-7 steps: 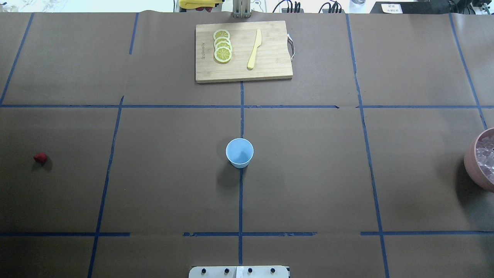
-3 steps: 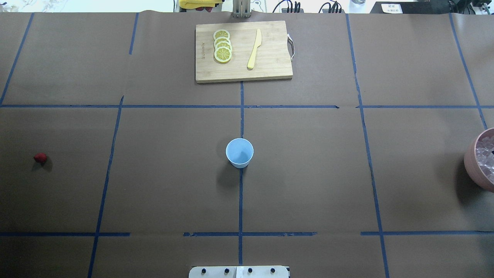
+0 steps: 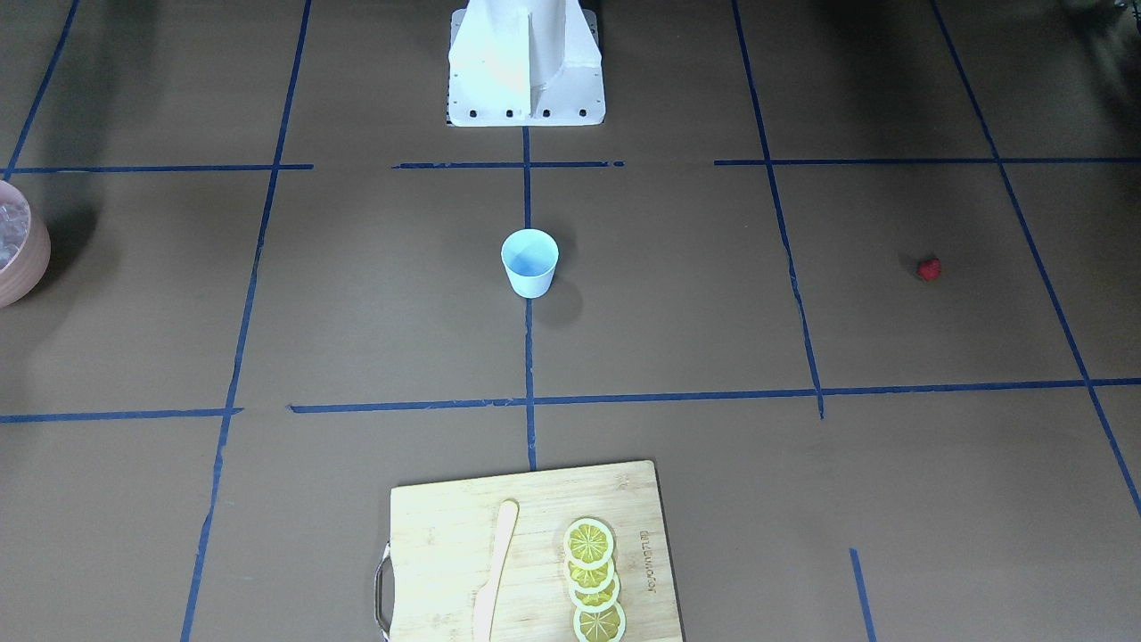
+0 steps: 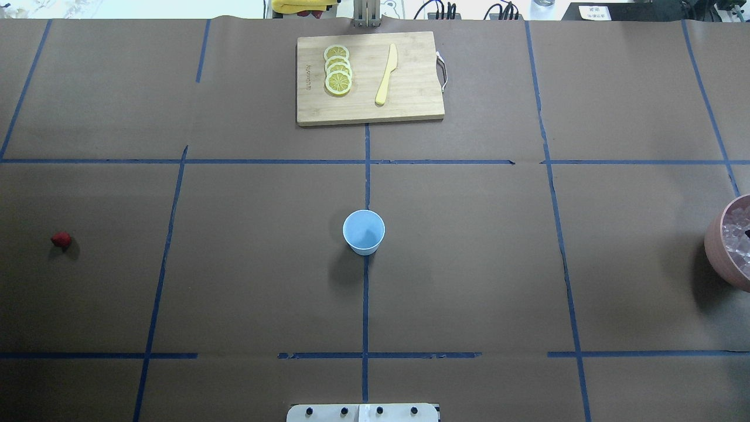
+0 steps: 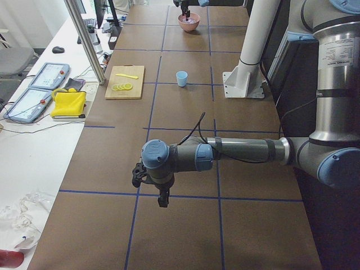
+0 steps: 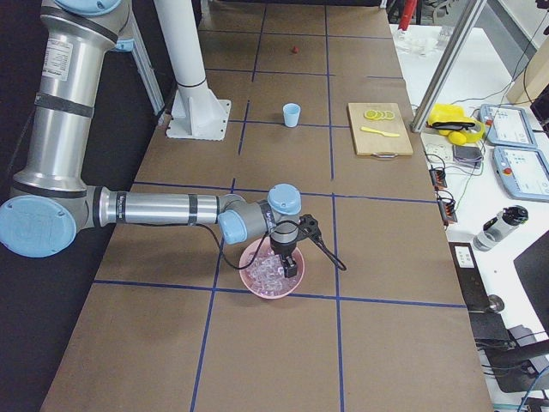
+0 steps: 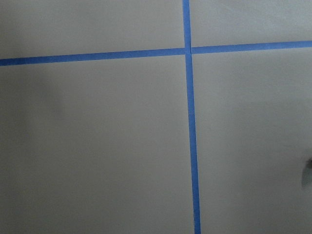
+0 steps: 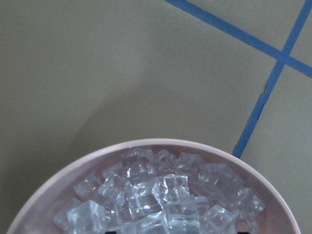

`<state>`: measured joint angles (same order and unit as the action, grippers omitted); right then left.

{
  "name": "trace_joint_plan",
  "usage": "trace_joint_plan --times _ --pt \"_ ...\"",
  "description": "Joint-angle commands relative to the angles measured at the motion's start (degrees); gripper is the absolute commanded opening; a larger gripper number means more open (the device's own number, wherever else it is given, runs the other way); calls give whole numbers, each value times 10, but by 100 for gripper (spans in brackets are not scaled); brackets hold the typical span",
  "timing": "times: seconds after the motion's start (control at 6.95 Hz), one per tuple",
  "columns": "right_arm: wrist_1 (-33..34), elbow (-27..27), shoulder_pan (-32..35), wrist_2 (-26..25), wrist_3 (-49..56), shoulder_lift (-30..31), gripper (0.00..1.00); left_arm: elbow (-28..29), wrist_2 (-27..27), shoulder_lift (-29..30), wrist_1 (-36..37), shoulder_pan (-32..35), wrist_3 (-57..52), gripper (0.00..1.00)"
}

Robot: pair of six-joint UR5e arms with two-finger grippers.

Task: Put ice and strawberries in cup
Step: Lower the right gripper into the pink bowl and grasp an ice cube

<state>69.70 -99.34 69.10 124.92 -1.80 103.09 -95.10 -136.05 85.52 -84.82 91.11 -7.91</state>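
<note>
The light blue cup stands upright and empty at the table's middle; it also shows in the front view. The red strawberry lies alone at the far left. The ice fills a pink bowl at the right edge. My right gripper hangs just above the ice; two dark tips stand far apart at the bottom edge of the right wrist view, so it looks open. My left gripper hovers over bare table near the strawberry; I cannot tell whether it is open or shut.
A wooden cutting board at the far middle holds several lemon slices and a yellow knife. The robot's white base stands at the near edge. Blue tape lines cross the brown table cover.
A dark tip of the right gripper has edged into the overhead view over the pink bowl. The cup, strawberry and board have not moved.
</note>
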Motion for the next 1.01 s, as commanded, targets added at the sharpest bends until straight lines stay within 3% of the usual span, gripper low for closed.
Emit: trace_joint_plan --times 0.0,0.43,0.58,0.86 --pt "0 5 -3 -12 4 0 84 0 0 0 -1 0 0 100" --pt "1 6 -5 -28 7 0 79 0 0 0 -1 0 0 100" --pt "1 6 -6 -28 7 0 72 0 0 0 -1 0 0 100" --pt "1 5 -14 -25 5 1 69 0 0 0 -1 0 0 100"
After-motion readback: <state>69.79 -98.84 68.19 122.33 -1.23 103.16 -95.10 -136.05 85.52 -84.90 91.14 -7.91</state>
